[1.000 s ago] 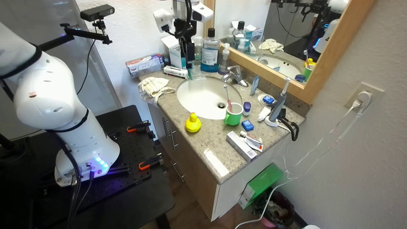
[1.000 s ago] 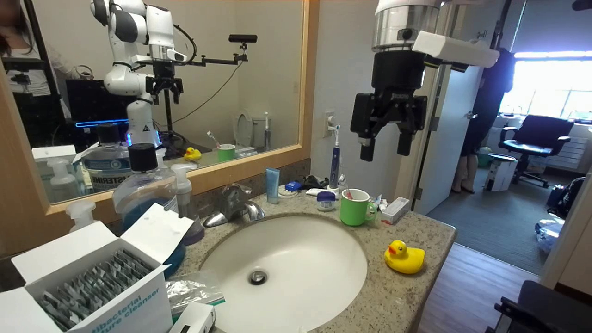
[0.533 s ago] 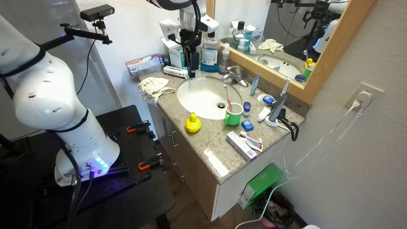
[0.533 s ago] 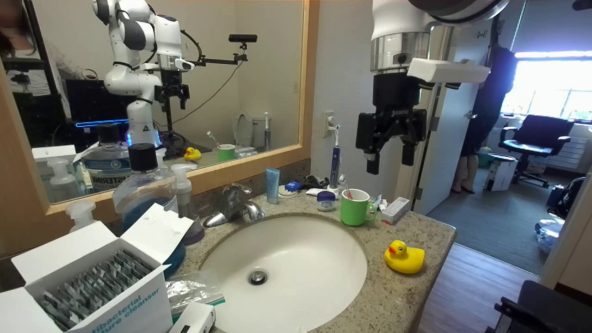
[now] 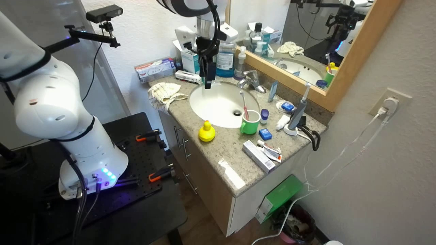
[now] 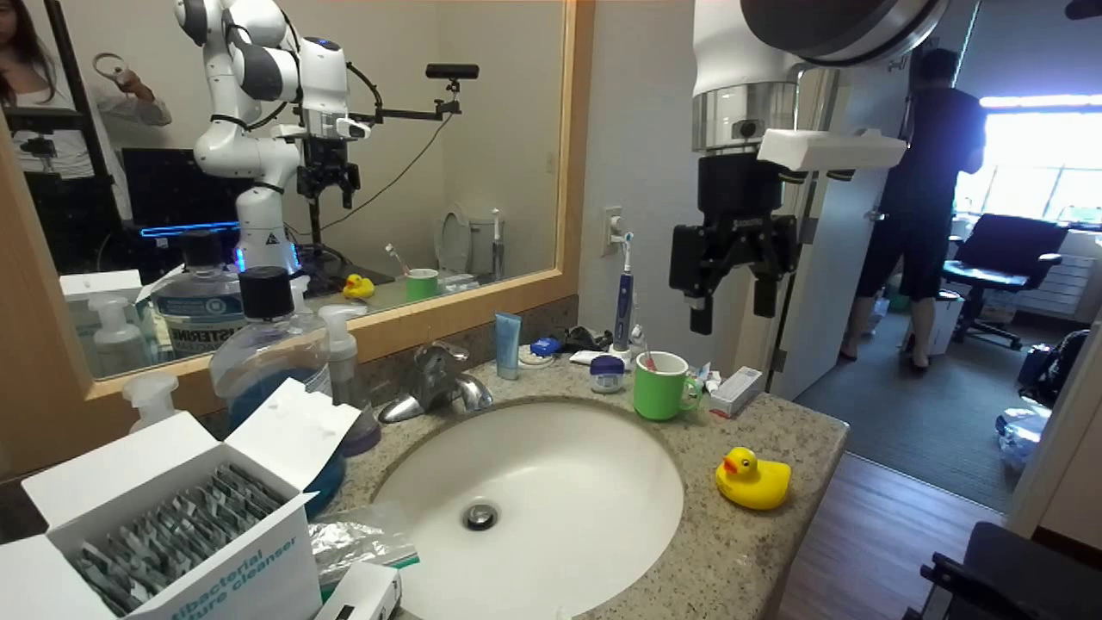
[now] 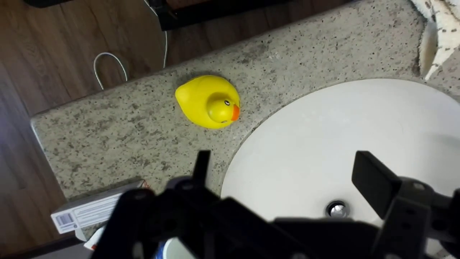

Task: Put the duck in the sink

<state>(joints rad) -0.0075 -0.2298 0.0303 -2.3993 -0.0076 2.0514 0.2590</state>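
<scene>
The claw (image 6: 733,312) hung above the bench (image 6: 792,439) with its fingers pointing downward and spread wide. In the wrist view, one finger overlapped the bench and the other overlapped the sink (image 6: 568,482). The duck (image 7: 196,102) stood upright on the bench, outside the sink, near its rim, and apart from the claw; its beak was directed toward the sink. A green mug (image 6: 656,396), holding a toothbrush (image 5: 245,111), stood just beside the sink. The faucet (image 6: 437,383) was located at the rim of the sink. In an exterior view, a cloth (image 5: 165,92) lay on the bench and hung over its edge.
</scene>
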